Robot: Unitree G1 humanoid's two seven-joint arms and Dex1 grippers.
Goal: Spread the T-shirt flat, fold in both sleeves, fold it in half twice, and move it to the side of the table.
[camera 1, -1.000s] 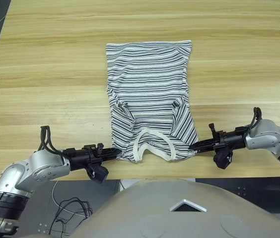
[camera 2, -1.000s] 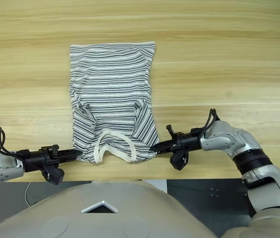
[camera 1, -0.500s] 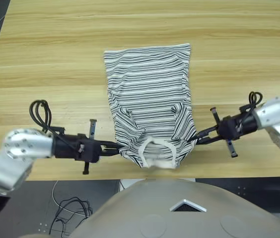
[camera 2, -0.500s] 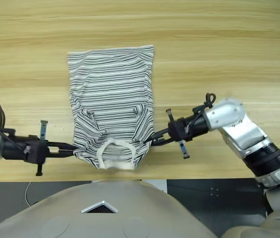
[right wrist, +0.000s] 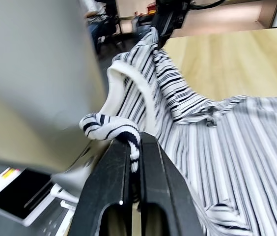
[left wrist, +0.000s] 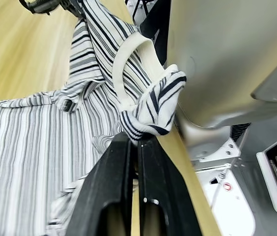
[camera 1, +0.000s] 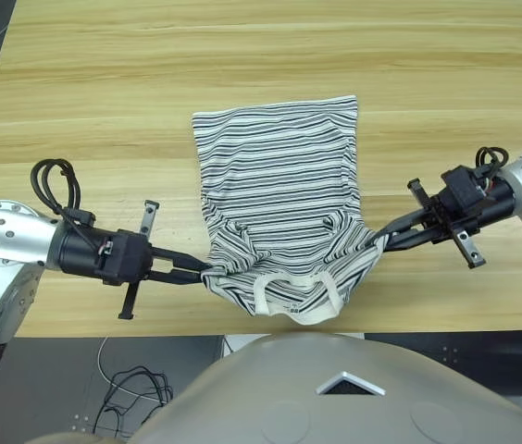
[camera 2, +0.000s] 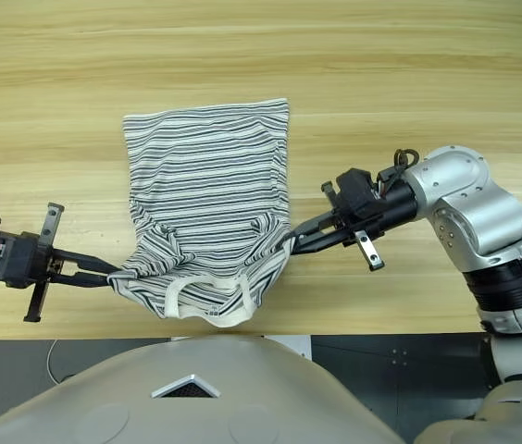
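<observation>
Soft black-and-white striped T-shirt [camera 1: 279, 185] with a white ribbed collar [camera 1: 291, 298], sleeves already tucked in, so it's a long rectangle on the pale wood-grain table [camera 1: 446, 83]. The left gripper [camera 1: 205, 271] and right gripper [camera 1: 380, 240] are each pinched tight on a shoulder corner. Compared to a second ago, both have lifted and pulled apart, so the collar end now sags between them. The long axis runs away from the robot, collar nearest it, hem flat at the far end.

T-shirt [camera 1: 279, 176] collar end raised | left gripper [camera 1: 204, 272] clamps corner | right gripper [camera 1: 382, 240] clamps corner
</observation>
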